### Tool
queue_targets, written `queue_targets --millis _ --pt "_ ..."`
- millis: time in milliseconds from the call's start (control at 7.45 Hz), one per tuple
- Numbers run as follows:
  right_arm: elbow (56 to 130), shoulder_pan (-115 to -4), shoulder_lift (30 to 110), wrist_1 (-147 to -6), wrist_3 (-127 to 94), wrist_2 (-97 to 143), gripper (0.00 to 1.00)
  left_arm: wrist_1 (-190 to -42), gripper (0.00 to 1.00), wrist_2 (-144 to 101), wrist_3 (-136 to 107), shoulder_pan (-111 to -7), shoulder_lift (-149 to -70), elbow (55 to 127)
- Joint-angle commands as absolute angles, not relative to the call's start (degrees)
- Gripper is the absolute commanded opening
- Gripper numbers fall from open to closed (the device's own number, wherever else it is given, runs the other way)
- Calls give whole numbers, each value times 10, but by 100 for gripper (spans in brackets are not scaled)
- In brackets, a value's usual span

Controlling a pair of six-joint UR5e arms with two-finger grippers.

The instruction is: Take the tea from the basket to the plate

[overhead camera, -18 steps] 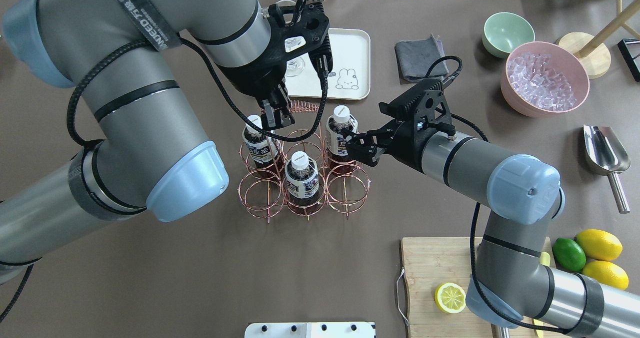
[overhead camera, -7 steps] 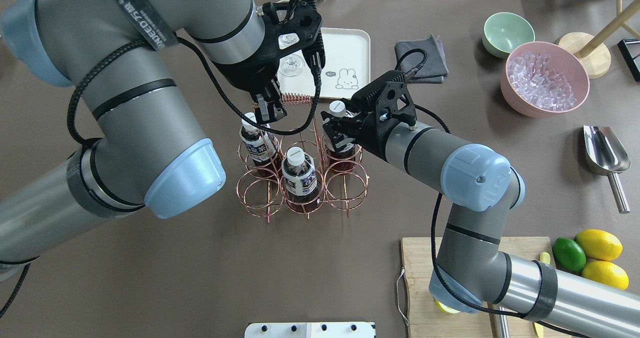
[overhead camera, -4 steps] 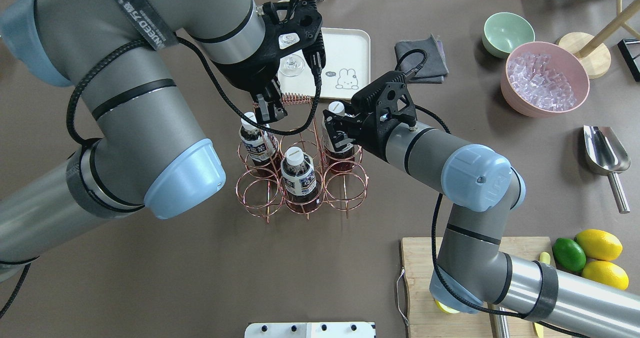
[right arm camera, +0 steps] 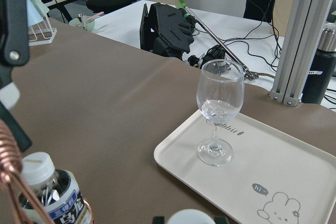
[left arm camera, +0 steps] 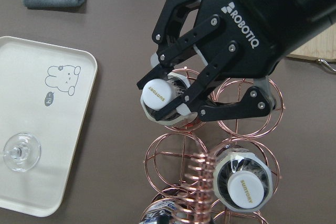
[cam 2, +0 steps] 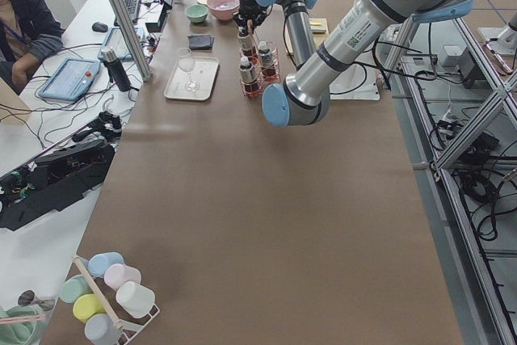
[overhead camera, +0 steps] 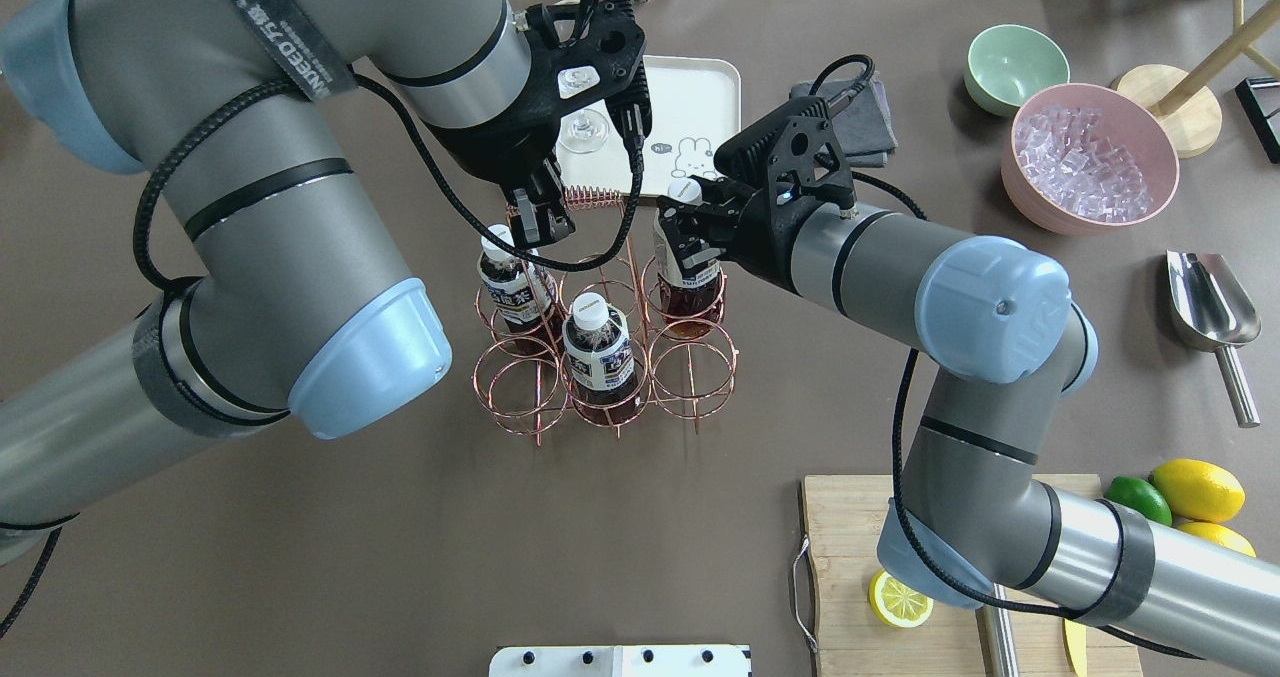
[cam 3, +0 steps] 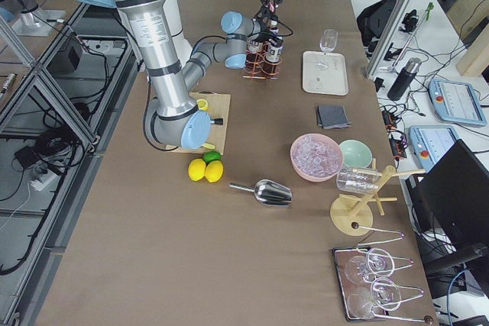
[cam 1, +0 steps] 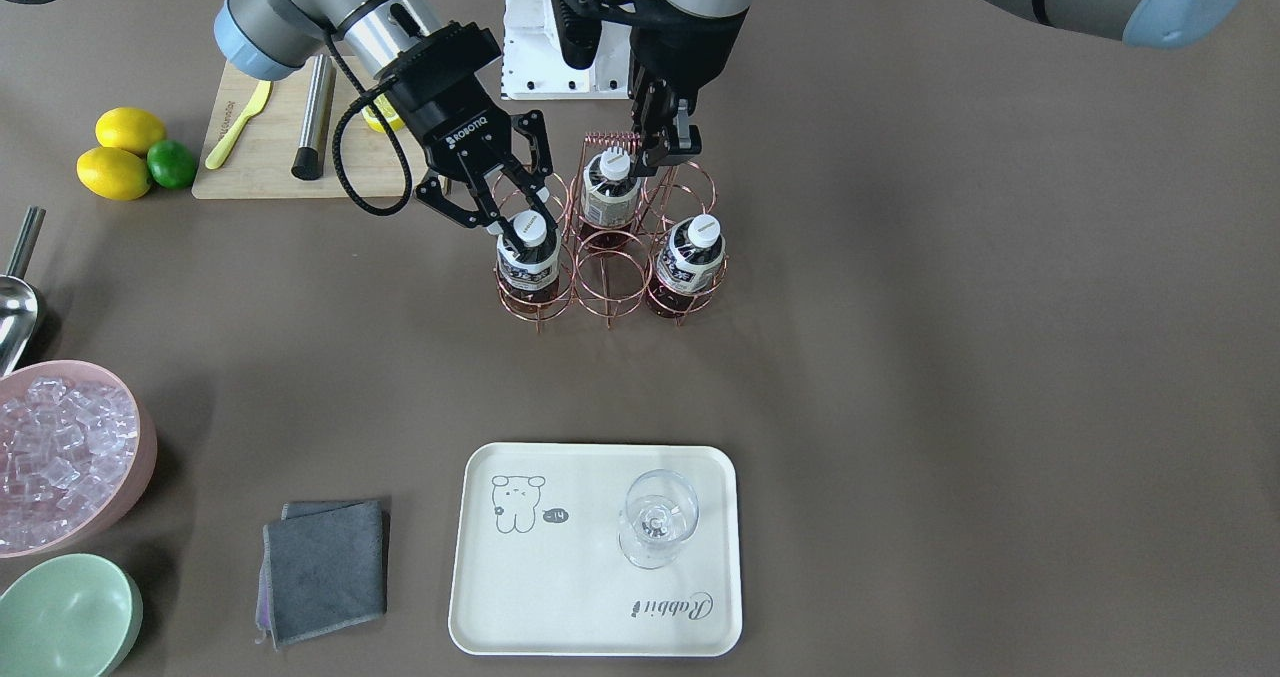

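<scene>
The copper wire basket (overhead camera: 515, 382) stands mid-table with three tea bottles in its rings. My right gripper (overhead camera: 688, 242) is shut on the neck of the far-right tea bottle (overhead camera: 684, 272), which is raised and tilted, its bottom still in its ring. The left wrist view shows those fingers (left arm camera: 181, 109) clamped under the white cap (left arm camera: 157, 94). My left gripper (overhead camera: 540, 225) is shut at the end of the coiled handle (overhead camera: 592, 200). Two other bottles (overhead camera: 600, 352) (overhead camera: 510, 287) stand in the basket. The cream plate (overhead camera: 700, 97) lies beyond, carrying a wine glass (cam 1: 655, 517).
A grey cloth (overhead camera: 840, 107) lies right of the plate. A pink bowl of ice (overhead camera: 1090, 157), a mint bowl (overhead camera: 1015, 67) and a metal scoop (overhead camera: 1210, 307) are at the right. A cutting board (overhead camera: 870, 547) with lemon and citrus sits near right.
My right gripper closed in on the far-right bottle, gripped its neck and has now lifted it a little toward the plate. The left gripper and the basket have barely moved.
</scene>
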State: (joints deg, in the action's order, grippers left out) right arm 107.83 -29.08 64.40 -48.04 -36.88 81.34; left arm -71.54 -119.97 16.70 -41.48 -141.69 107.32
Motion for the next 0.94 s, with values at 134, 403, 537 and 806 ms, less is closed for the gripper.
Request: queue_targets --millis 134,403,537,806 --pt "1097 -333 605 -550 -373 869 0 -715 0 -1200 166 -415 -1419 1073" --pt "1117 -343 599 -579 -376 881 0 -715 0 -1200 166 -415 -1419 1073" --pt "1132 -347 598 -596 -376 885 0 -715 0 -1200 166 -415 -1419 1073" --pt "1143 -365 597 -601 -376 898 0 -715 0 -1201 166 -415 -1419 1074"
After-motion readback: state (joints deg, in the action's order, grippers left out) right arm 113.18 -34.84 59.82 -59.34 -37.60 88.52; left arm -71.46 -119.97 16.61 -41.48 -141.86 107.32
